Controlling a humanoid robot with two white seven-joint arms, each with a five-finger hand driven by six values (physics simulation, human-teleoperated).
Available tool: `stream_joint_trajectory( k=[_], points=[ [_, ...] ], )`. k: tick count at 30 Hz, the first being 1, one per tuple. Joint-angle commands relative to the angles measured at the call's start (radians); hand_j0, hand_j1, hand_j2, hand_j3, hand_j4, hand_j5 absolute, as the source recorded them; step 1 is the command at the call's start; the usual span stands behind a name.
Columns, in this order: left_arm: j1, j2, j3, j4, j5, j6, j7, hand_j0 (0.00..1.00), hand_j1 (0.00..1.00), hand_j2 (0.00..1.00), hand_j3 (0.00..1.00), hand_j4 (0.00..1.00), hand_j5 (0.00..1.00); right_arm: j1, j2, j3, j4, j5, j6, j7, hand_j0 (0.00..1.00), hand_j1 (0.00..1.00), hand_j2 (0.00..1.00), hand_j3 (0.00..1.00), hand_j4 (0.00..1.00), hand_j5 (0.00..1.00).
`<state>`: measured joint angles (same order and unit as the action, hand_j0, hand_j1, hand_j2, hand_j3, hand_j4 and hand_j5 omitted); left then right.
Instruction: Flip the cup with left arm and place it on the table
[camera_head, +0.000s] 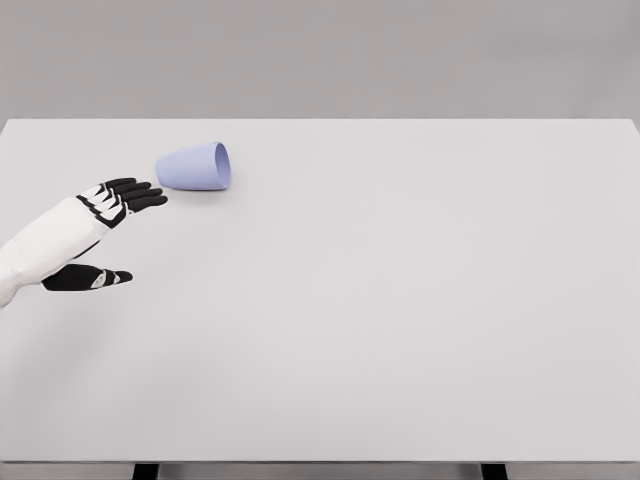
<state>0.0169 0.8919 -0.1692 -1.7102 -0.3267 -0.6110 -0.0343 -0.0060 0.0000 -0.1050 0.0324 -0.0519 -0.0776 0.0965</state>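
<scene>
A pale blue cup (195, 166) lies on its side on the white table (400, 300), toward the back left, with its mouth facing right. My left hand (118, 222) reaches in from the left edge, just short of the cup's closed base and a little nearer to me. Its black fingers (138, 194) are spread and its thumb (95, 277) hangs apart below; nothing is in its grasp. A small gap separates the fingertips from the cup.
The table's back edge runs just behind the cup, with a grey wall beyond. Two dark table legs (146, 471) show under the front edge.
</scene>
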Motion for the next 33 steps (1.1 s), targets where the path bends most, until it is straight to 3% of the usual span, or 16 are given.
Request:
stream_joint_trajectory(
  k=[1, 16, 18, 20, 22, 23, 24, 26, 29, 30, 33],
  points=[
    [0.000, 0.001, 0.000, 0.000, 0.006, 0.000, 0.001, 1.00, 1.00, 1.00, 1.00, 1.00, 1.00, -0.003, 0.000, -0.001, -0.008, -0.005, -0.007, 0.000, 1.00, 1.00, 1.00, 1.00, 1.00, 1.00],
    [0.000, -0.001, 0.008, 0.000, 0.002, 0.000, 0.001, 1.00, 1.00, 1.00, 1.00, 1.00, 1.00, 0.020, 0.000, 0.002, -0.005, -0.005, 0.005, 0.000, 1.00, 1.00, 1.00, 1.00, 1.00, 1.00],
    [-0.005, -0.001, 0.007, 0.030, -0.028, 0.000, 0.001, 1.00, 1.00, 1.00, 1.00, 1.00, 1.00, 0.020, 0.000, 0.002, -0.005, -0.005, 0.004, 0.000, 1.00, 1.00, 1.00, 1.00, 1.00, 1.00],
    [-0.015, -0.013, 0.037, 0.035, -0.020, 0.000, 0.011, 1.00, 1.00, 1.00, 1.00, 1.00, 1.00, 0.020, 0.000, 0.002, -0.005, -0.005, 0.004, 0.000, 1.00, 1.00, 1.00, 1.00, 1.00, 1.00],
    [-0.018, -0.031, 0.109, 0.044, -0.022, 0.000, 0.001, 1.00, 1.00, 1.00, 1.00, 1.00, 1.00, 0.020, 0.000, 0.002, -0.005, -0.005, 0.004, 0.000, 1.00, 1.00, 1.00, 1.00, 1.00, 1.00],
    [-0.023, -0.025, 0.108, 0.029, -0.014, 0.000, -0.025, 1.00, 1.00, 1.00, 1.00, 1.00, 1.00, 0.020, 0.000, 0.002, -0.005, -0.005, 0.004, 0.000, 1.00, 1.00, 1.00, 1.00, 1.00, 1.00],
    [-0.052, -0.016, 0.105, 0.004, 0.024, 0.000, -0.133, 1.00, 1.00, 1.00, 1.00, 1.00, 1.00, 0.020, 0.000, 0.002, -0.005, -0.005, 0.005, 0.000, 1.00, 1.00, 1.00, 1.00, 1.00, 1.00],
    [-0.150, -0.034, 0.100, -0.011, 0.211, 0.000, -0.570, 1.00, 1.00, 1.00, 1.00, 1.00, 1.00, 0.020, 0.000, 0.002, -0.005, -0.005, 0.005, 0.000, 1.00, 1.00, 1.00, 1.00, 1.00, 1.00],
    [-0.324, -0.142, 0.089, -0.026, 0.232, 0.437, -0.577, 1.00, 1.00, 1.00, 1.00, 1.00, 1.00, 0.020, 0.000, 0.002, -0.005, -0.005, 0.004, 0.000, 1.00, 1.00, 1.00, 1.00, 1.00, 1.00],
    [-0.376, -0.157, 0.057, -0.026, 0.224, 0.607, -0.577, 1.00, 1.00, 1.00, 1.00, 1.00, 1.00, 0.020, 0.000, 0.002, -0.005, -0.005, 0.004, 0.000, 1.00, 1.00, 1.00, 1.00, 1.00, 1.00],
    [-0.422, -0.160, -0.044, -0.022, 0.210, 0.870, -0.577, 1.00, 1.00, 1.00, 1.00, 1.00, 1.00, 0.020, 0.000, 0.002, -0.005, -0.005, 0.005, 0.000, 1.00, 1.00, 1.00, 1.00, 1.00, 1.00]
  ],
)
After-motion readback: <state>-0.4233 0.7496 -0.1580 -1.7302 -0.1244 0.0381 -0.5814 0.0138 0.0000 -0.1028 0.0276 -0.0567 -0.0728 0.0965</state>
